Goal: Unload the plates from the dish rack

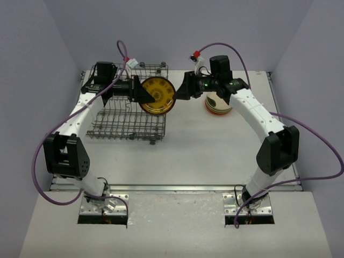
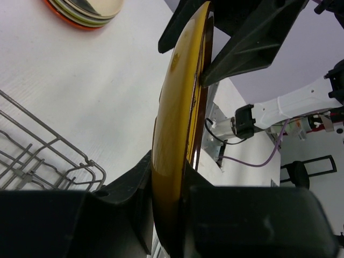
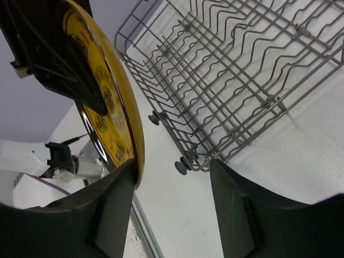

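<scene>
Pinched shut, the left gripper (image 2: 172, 189) grasps the lower rim of the yellow-brown patterned plate (image 2: 173, 129), which stands on edge mid-frame. The right wrist view shows the right gripper (image 3: 172, 188) spread wide, one finger touching the rim and the other well clear. From overhead, the plate sits at the dish rack's (image 1: 129, 115) right edge, with stacked plates (image 1: 217, 106) right of centre.

The right pincer (image 3: 172, 169) stands with fingers apart. A yellow plate (image 3: 121, 123) stands on edge against its one finger, clamped farther out by the left pincer (image 3: 88, 94). Beyond the other finger, a wire dish rack (image 3: 242, 80) sits on the white table (image 3: 177, 226).
</scene>
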{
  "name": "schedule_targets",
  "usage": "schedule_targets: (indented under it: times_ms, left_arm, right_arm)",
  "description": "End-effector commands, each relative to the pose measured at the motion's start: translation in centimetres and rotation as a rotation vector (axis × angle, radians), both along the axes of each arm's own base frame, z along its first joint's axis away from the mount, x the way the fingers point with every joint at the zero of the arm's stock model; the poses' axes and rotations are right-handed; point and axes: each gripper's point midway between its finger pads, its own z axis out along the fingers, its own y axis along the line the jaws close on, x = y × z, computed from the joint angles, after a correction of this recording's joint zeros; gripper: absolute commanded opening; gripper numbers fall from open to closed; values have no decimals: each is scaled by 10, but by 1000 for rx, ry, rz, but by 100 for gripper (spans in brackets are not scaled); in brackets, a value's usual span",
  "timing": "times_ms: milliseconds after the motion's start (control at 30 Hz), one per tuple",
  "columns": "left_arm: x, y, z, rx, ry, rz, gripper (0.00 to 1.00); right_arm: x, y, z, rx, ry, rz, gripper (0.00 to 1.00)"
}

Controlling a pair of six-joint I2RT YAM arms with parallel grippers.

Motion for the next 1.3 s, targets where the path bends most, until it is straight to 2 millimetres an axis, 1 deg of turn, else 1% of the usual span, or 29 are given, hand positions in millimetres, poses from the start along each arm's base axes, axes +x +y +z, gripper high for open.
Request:
schedule_targets:
  times_ms: [0,33,100,133,167,200,233,267,300,333,367,400,433,467,500,533,567,667,700,767,800,833,900,933,1000,1100,1267]
  left_arm:
    - [-8,-12,10,-31,-57,-82,0]
    - [-8,-13,10,-30,-55,-83,0]
    - [-8,-14,10,-29,-57,-86,0]
    - [-8,-16,9,-28,-53,-91,0]
    - [-9,-18,8,-28,-51,-96,2]
    - [-10,-19,8,-27,-49,-99,10]
    - [-10,-20,7,-21,-47,-93,23]
    - [-7,-20,6,-8,-49,-78,37]
    - [-4,-19,6,6,-53,-58,55]
    - [-1,-16,2,38,-45,-33,84]
    - [9,-13,2,72,-63,13,86]
    - [27,-1,-7,167,-75,118,97]
    - [40,10,-13,239,-76,202,100]
    - [56,30,-24,332,-67,318,100]
    - [69,52,-27,383,-60,412,100]
    - [78,70,-28,407,-45,478,100]
    - [84,86,-29,414,-23,533,100]
    - [96,140,-26,394,24,681,100]
    - [99,154,-24,395,27,718,100]
    - [99,162,-26,408,37,738,100]
    - [98,165,-27,416,39,740,100]
    - [97,165,-27,414,38,737,100]
    - [94,163,-30,409,45,729,100]
    - [94,163,-30,409,44,729,100]
    - [93,164,-32,417,45,734,100]
    - [92,165,-31,424,40,735,100]
    - [91,167,-34,440,45,742,100]
  right_arm:
    - [3,11,24,68,-36,36,49]
    - [1,12,24,76,-31,44,46]
    - [1,13,23,80,-25,46,35]
    - [2,13,22,78,-23,45,21]
    - [2,13,21,77,-22,43,10]
    - [2,13,21,75,-19,39,3]
    - [2,12,20,73,-15,36,0]
    - [2,11,18,72,-11,34,0]
    - [2,9,17,72,-8,30,0]
    - [5,2,18,73,-4,12,0]
    - [4,0,17,72,-1,10,0]
    - [10,-11,13,70,10,-22,0]
    - [21,-31,10,69,19,-74,0]
    - [28,-47,8,72,34,-115,0]
    - [39,-70,3,72,53,-174,0]
    - [47,-91,-4,59,70,-224,0]
    - [55,-111,-11,38,80,-279,0]
    - [82,-182,-35,-19,118,-463,0]
    - [91,-211,-46,-32,148,-532,0]
    - [97,-235,-55,-45,180,-586,0]
    - [103,-256,-61,-54,201,-633,0]
    - [106,-264,-73,-58,243,-648,0]
    - [115,-277,-84,-68,280,-676,0]
    - [118,-283,-93,-75,307,-689,0]
    - [124,-290,-103,-90,328,-708,0]
    - [130,-295,-114,-104,350,-723,0]
    - [135,-298,-132,-119,399,-730,1]
